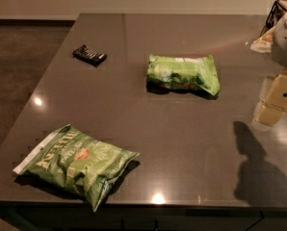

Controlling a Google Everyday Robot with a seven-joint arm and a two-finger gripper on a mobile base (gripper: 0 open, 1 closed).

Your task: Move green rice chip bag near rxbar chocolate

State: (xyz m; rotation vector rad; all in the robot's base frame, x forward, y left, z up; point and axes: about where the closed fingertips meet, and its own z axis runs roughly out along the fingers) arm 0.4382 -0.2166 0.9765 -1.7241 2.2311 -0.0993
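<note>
Countertop [182,143] shot, dark grey and glossy, with two snack bags and one bar lying on it
biggest thing is the olive Kettle bag [76,163], flat at the near left corner with its white end strip pointing left; the green rice chip bag [183,73] lies flat around the middle, a bit toward the right; the gripper [274,102] is cream coloured and sits at the right edge above the surface, clear of that bag, and it's spread wide open; the rxbar chocolate [89,55] is the small dark one at the far left, well apart from the rice chip bag
</note>
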